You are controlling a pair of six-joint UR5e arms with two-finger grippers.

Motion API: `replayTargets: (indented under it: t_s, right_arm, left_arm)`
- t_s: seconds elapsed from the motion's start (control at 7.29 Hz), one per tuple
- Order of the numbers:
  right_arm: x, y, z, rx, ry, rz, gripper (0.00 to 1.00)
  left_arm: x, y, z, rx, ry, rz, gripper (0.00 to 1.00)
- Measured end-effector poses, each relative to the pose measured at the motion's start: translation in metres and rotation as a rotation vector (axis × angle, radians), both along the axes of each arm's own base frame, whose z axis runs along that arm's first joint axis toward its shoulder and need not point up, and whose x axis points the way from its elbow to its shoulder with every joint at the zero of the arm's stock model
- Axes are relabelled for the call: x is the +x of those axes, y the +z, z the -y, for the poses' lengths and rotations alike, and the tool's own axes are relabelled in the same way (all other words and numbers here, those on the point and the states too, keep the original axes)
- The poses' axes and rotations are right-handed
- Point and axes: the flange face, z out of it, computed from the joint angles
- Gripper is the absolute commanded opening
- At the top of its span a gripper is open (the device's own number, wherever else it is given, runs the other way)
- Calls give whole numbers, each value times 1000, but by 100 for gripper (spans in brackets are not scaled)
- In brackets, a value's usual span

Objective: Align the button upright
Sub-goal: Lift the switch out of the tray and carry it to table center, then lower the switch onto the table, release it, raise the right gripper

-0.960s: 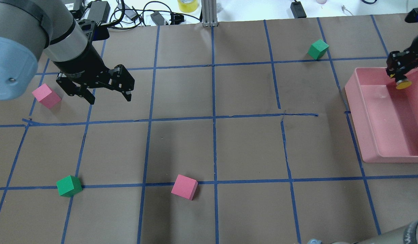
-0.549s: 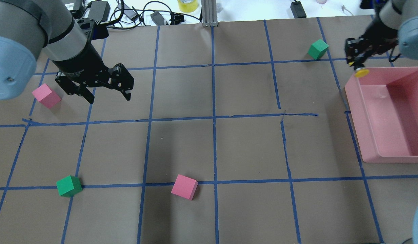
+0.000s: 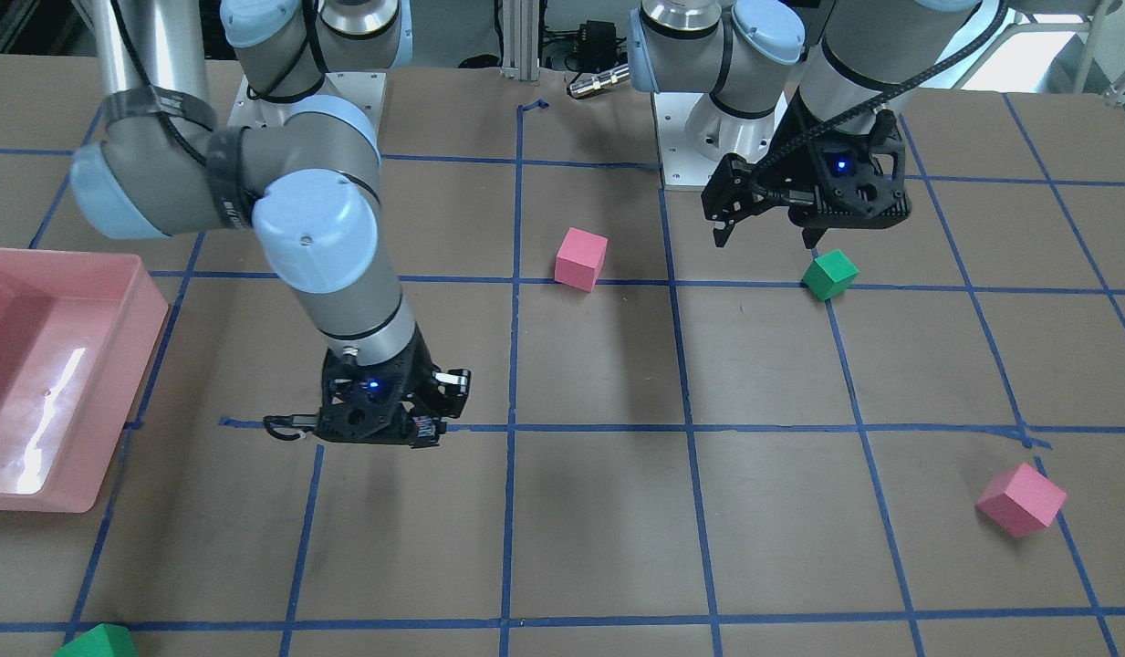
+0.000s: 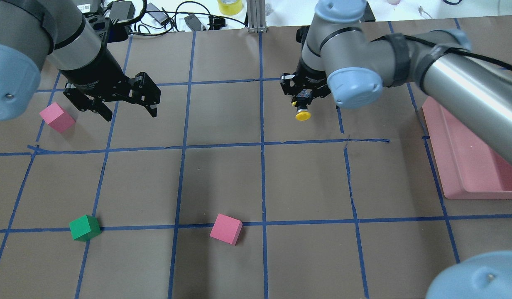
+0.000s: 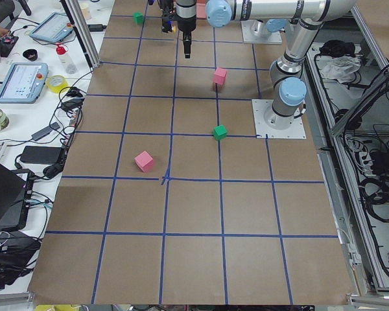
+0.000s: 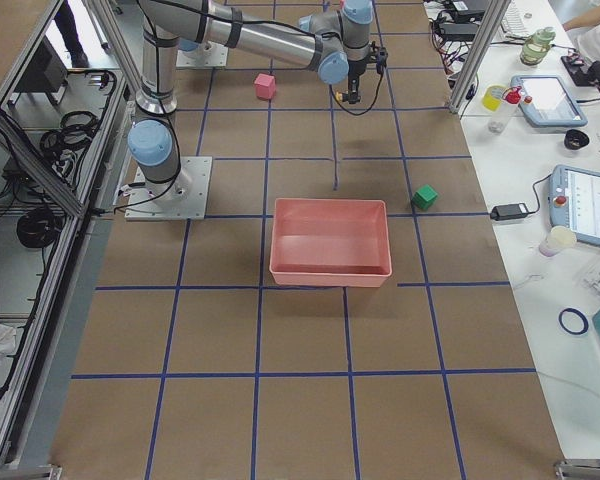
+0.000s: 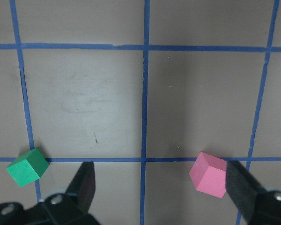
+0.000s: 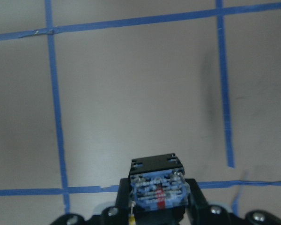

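Yellow marks the cap of the button [image 4: 302, 116], which is pinched between the fingers of the right gripper [image 4: 302, 109] over the brown paper [image 4: 222, 178]. It is well apart from the pink bin [image 4: 480, 193], out toward the table's middle. In the right wrist view its black and clear blue base faces the camera. It does not touch the paper. The left gripper [image 4: 130, 111] hangs much farther from the bin, jaws spread wide, with a pink cube [image 4: 56, 117] near its far side. A green cube [image 4: 84, 227] and a second pink cube [image 4: 226, 229] lie well away from the bin. Another green cube [image 6: 424, 196] sits near the bin's corner.
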Motion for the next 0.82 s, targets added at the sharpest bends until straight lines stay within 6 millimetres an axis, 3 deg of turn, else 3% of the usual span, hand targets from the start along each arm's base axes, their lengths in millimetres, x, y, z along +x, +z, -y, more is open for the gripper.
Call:
replayTargets:
  t_s: [0.41,0.69,0.82]
  right_arm:
    - [85,-62,-20,15,-4,10,0]
    - [104,-87,-25,4,66,9,0]
    - [105,-92,-26,3,97,5,5]
  left_arm:
    - [1,0,1,-7,3,0,100]
    - [2,-1,1,-7,4,0,100]
    - [2,-2,1,-6,3,0,100]
